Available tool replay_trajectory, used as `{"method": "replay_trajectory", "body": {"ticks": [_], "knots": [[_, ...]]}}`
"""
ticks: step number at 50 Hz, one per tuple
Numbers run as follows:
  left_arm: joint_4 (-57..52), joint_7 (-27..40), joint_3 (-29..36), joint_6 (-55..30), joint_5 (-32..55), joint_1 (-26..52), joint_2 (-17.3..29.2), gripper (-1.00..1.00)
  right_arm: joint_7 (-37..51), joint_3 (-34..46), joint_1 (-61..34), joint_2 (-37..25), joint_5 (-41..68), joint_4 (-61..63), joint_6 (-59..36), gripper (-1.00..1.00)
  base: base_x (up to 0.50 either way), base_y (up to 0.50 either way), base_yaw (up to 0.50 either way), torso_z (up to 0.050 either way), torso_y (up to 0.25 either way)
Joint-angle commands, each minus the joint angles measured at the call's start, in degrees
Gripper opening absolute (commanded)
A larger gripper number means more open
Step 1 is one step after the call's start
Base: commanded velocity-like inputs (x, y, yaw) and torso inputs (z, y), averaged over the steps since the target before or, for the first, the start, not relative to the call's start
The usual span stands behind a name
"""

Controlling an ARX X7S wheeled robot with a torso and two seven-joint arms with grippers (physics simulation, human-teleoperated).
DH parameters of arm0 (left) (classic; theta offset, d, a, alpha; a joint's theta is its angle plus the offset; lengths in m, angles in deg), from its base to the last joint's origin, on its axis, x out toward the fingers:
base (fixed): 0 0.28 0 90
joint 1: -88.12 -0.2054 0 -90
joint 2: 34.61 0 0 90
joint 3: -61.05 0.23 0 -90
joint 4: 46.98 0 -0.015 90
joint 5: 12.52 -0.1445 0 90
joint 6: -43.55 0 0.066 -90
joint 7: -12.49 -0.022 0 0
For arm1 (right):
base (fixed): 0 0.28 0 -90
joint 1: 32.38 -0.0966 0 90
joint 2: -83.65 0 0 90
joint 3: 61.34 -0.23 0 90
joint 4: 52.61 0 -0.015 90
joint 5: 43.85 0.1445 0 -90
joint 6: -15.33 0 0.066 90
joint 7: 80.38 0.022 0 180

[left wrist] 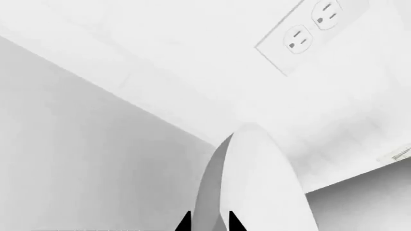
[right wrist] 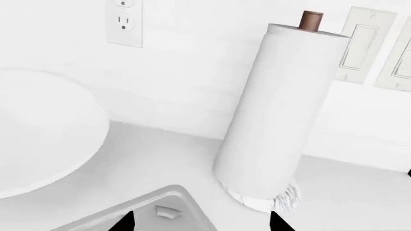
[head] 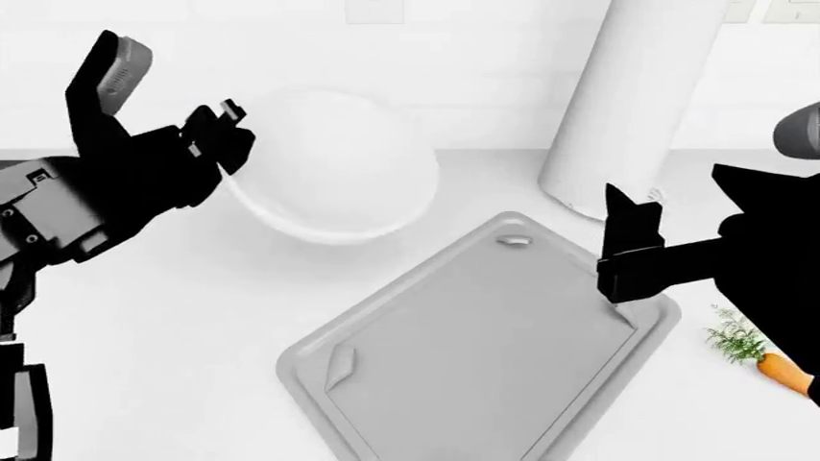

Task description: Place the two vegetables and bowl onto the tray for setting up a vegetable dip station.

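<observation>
Bowl [head: 336, 168]: tilted, rim pinched by left gripper [head: 221, 136], held clear of the counter, just up and left of the tray [head: 513, 336]; nothing seen inside. Risk, judged: a thin rim grip on a smooth wide bowl could slip or swing and drop short of the tray.
Tray: bare, below the right gripper [head: 631, 245], whose jaws were spread and held nothing.
Carrot [head: 769, 360]: on the counter, just right of the right gripper, off the tray.
Cucumber: not in view.
Paper roll [head: 628, 106]: upright behind the right gripper; could be knocked
</observation>
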Motion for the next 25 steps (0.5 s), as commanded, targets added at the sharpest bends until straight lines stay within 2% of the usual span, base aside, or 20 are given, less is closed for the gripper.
{"method": "replay_trajectory", "body": {"ticks": [1, 10, 16, 25], "knots": [[-4.07, 1.20, -2.88, -0.72, 6.32, -1.15, -1.12, -1.00, 1.67, -0.31, -1.04, -2.29, 2.44, 0.80, 1.35, 1.00, 0.00, 0.00, 0.00, 0.000, 0.000], [-6.85, 2.38, -1.40, -3.13, 9.10, -1.36, -3.21, -1.00, 3.35, -1.67, -1.79, -5.82, 5.37, 1.76, 2.82, 1.00, 0.00, 0.00, 0.00, 0.000, 0.000], [-7.69, 3.50, -1.18, -3.67, 10.48, -1.87, -3.74, -1.00, 8.29, 2.99, -11.96, -8.43, 12.33, 1.17, 3.76, 1.00, 0.00, 0.00, 0.00, 0.000, 0.000], [-7.05, 2.34, 0.98, -4.41, 9.77, -2.19, -5.39, -1.00, 12.45, 8.69, -23.19, -9.00, 17.86, -0.74, 3.45, 1.00, 0.00, 0.00, 0.00, 0.000, 0.000]]}}
